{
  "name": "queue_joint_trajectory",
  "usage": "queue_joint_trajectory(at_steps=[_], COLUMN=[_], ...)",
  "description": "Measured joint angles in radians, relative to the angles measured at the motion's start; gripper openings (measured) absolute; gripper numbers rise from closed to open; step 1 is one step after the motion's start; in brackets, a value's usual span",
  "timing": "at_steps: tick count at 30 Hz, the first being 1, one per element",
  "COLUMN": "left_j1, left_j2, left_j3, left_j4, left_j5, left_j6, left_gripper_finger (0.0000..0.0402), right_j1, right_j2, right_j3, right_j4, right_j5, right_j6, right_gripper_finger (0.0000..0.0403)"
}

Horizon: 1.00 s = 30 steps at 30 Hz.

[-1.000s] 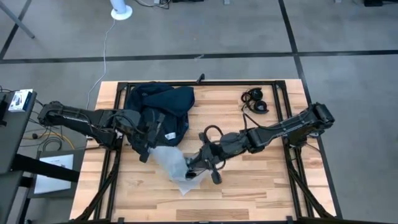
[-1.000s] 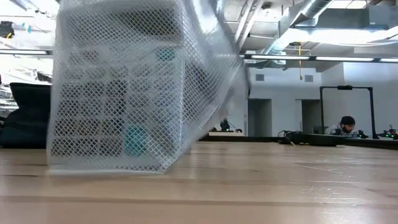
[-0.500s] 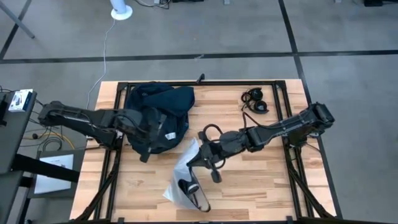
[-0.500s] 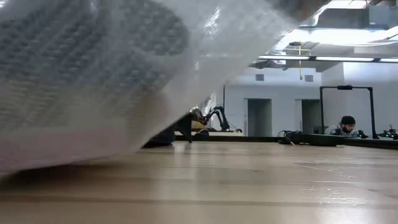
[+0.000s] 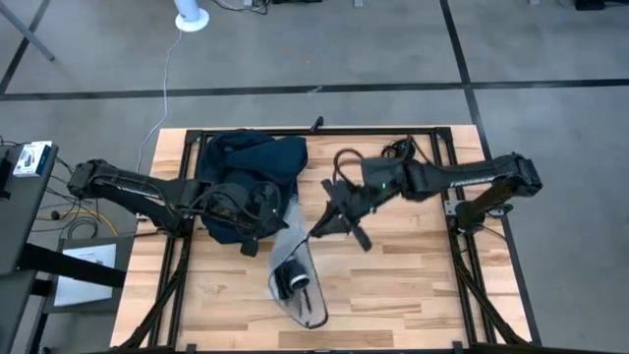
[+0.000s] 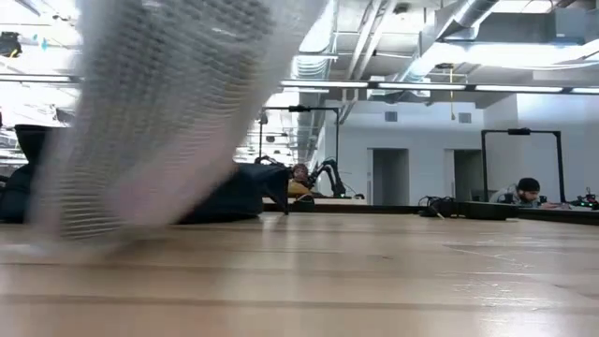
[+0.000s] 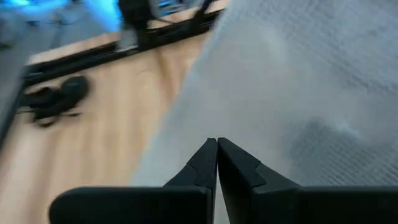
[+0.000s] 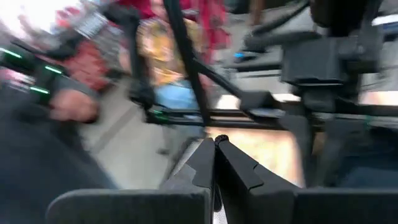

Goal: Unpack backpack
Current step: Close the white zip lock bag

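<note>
The right gripper [image 5: 332,218], fingers pressed together and apparently holding the edge of the mesh-lined bag, hangs just beside the backpack [image 5: 246,177]. The left gripper [image 5: 257,218], fingers likewise together, is over the backpack's front edge, pointing at the bag. The clear mesh-lined bag [image 5: 295,285] is in front of the backpack, apparently unpacked.

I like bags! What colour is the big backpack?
Dark navy; the backpack shows best in the high view.

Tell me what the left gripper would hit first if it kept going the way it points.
Most likely the clear plastic bag: it fills the wrist view just ahead of the left gripper, whose fingers are shut. Depth is hard to judge.
</note>
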Motion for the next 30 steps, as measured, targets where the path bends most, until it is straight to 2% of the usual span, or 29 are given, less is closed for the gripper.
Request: queue_joint_trajectory(at_steps=[3,6,8,12,15,19,25,30], left_j1=[0.009,0.041,0.089,0.244,0.339,0.385,0.363,0.333], left_j2=[-0.034,-0.043,-0.044,-0.027,0.002,0.074,0.197,0.257], left_j3=[0.0,0.0,-0.001,0.0,-0.001,0.0,0.022,0.035], left_j4=[0.013,0.058,0.089,0.159,0.209,0.327,0.462,0.493], left_j5=[-0.02,0.028,0.155,0.542,0.713,0.904,0.922,0.918], left_j6=[0.036,0.082,0.118,0.11,0.082,0.029,0.011,-0.016], left_gripper_finger=[0.0,0.0,0.0,0.0,0.0,0.0018,0.009,0.0138], right_j1=[-0.025,-0.008,0.008,0.04,0.064,0.094,0.106,0.095], right_j2=[-0.002,0.015,0.027,0.028,0.029,0.029,0.03,0.03], right_j3=[0.002,0.001,0.0,0.001,0.0,0.001,0.0,0.0], right_j4=[-0.049,-0.082,-0.075,-0.073,-0.071,-0.043,-0.022,-0.043], right_j5=[-0.071,-0.101,-0.124,-0.133,-0.133,-0.135,-0.127,-0.052], right_j6=[0.028,0.012,0.006,-0.01,-0.01,-0.011,-0.014,-0.016], right_gripper_finger=[0.0,0.0,0.0,0.0,0.0,0.0,0.0,0.0])
